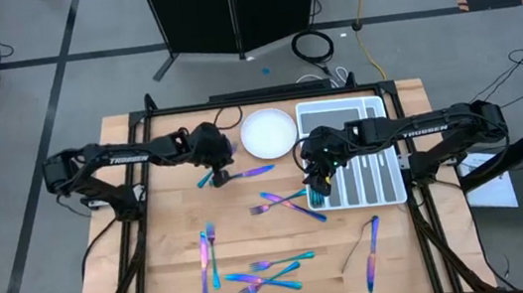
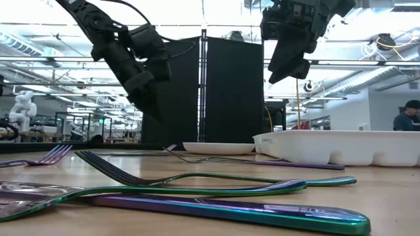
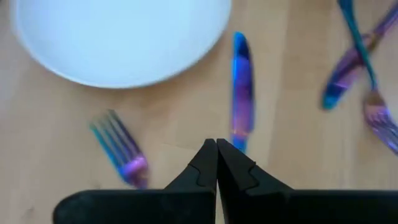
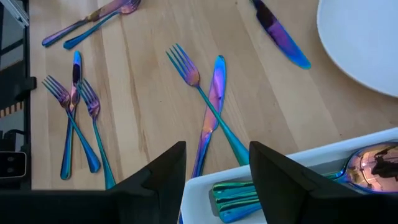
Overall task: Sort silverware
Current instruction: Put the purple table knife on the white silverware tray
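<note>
Left gripper (image 1: 214, 165) hovers just beside the round white plate (image 1: 268, 133), on the side away from the tray, its fingers (image 3: 205, 163) pressed together on nothing. In its wrist view the dark, wedge-shaped tips meet above the butt of a flat knife (image 3: 242, 88) with a blue-purple sheen; a fork (image 3: 119, 149) lies apart from the knife, on the other side of the tips.

Right gripper (image 1: 318, 182) hangs over the plate-side edge of the white compartmented tray (image 1: 387, 187), fingers spread and empty. Beneath them a teal piece and a shiny spoon bowl already lie in the tray's compartments.

White lettering on both arms reads TROSSEN.

Most silverware (image 1: 257, 275) is scattered on the pale wooden table (image 1: 175, 257), farther from the plate than the grippers: slim iridescent metal pieces, some crossed, including a fork lying across a knife (image 4: 210, 109) near the tray. One knife (image 1: 372, 253) lies beside a thin curved piece below the tray. Smooth glossy plate and tray contrast with the wood's fine grain.
</note>
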